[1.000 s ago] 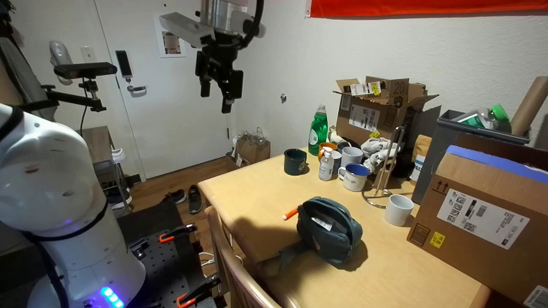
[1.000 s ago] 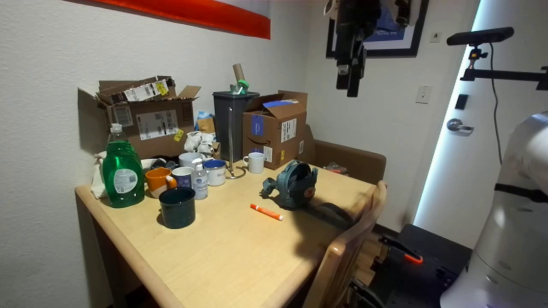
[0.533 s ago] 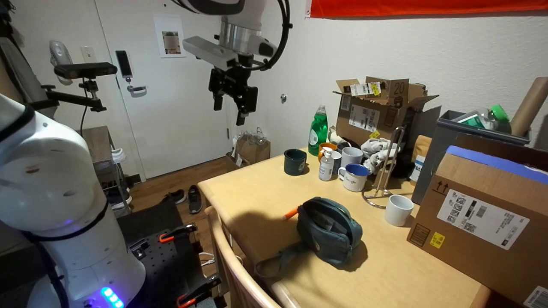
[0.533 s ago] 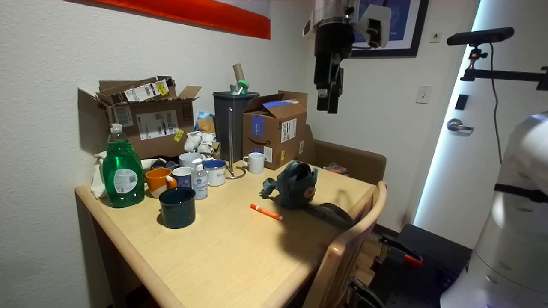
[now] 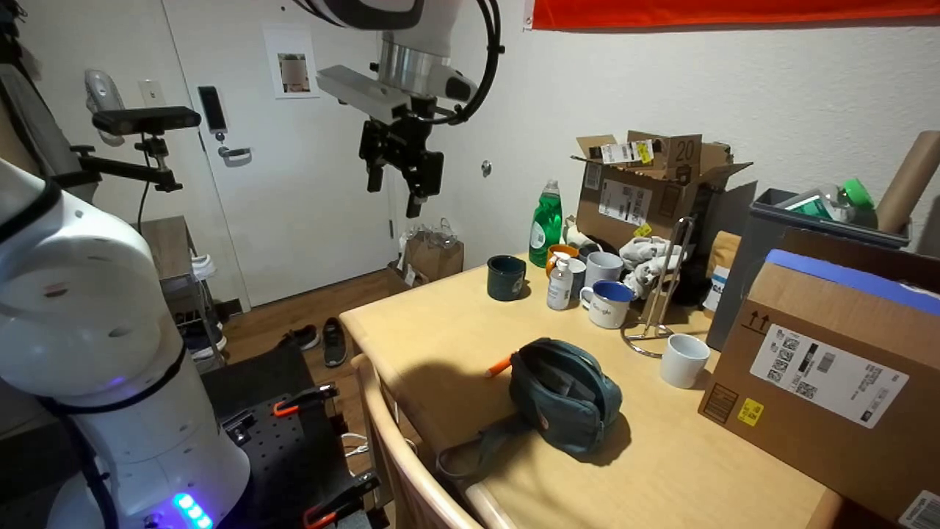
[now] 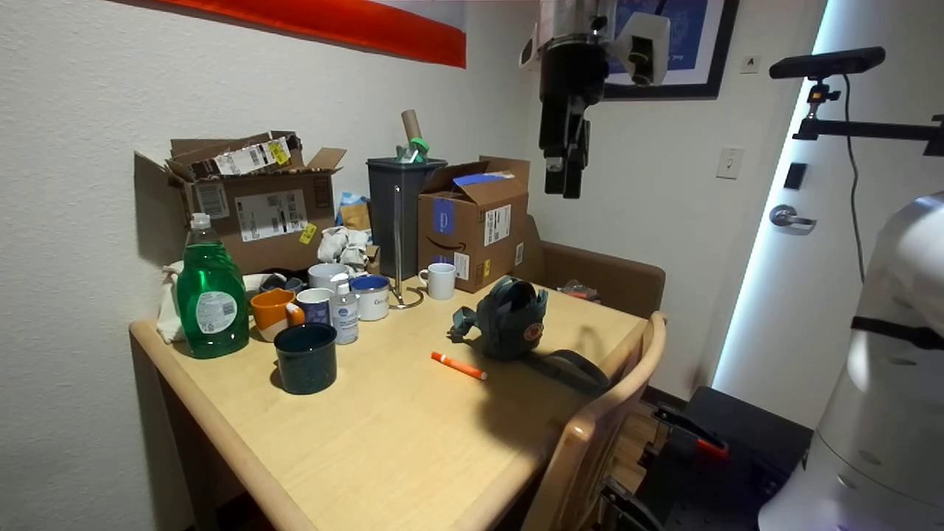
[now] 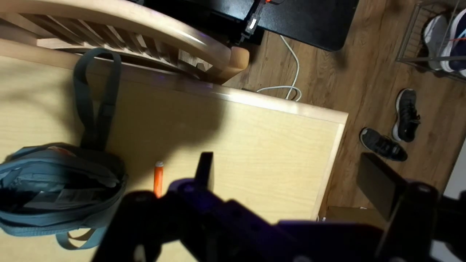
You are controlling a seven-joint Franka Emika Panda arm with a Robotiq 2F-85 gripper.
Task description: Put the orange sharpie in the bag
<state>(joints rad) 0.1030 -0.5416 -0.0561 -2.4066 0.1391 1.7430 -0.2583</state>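
The orange sharpie [image 6: 459, 366] lies on the table beside the bag. In another exterior view its far end is hidden behind the bag and only part of the sharpie [image 5: 499, 366] shows. The bag [image 5: 547, 415] is dark blue-green, with its mouth unzipped and open upward and a strap trailing toward the chair; it also shows in an exterior view [image 6: 503, 335]. My gripper [image 5: 395, 195] is open and empty, high above the table, pointing down. In the wrist view the gripper [image 7: 287, 160] has its fingers wide apart; the sharpie [image 7: 158, 178] and bag [image 7: 47, 222] lie left of them.
A dark green mug [image 6: 305, 360], a green soap bottle [image 6: 214, 295] and several other mugs stand along the wall side. A metal paper towel stand [image 6: 398, 243] and cardboard boxes [image 6: 472, 228] are behind. A wooden chair [image 6: 612, 413] stands against the table edge.
My gripper has come down and moved sideways over the table, staying open, with most motion in the earlier half second. The sharpie and the bag have not moved.
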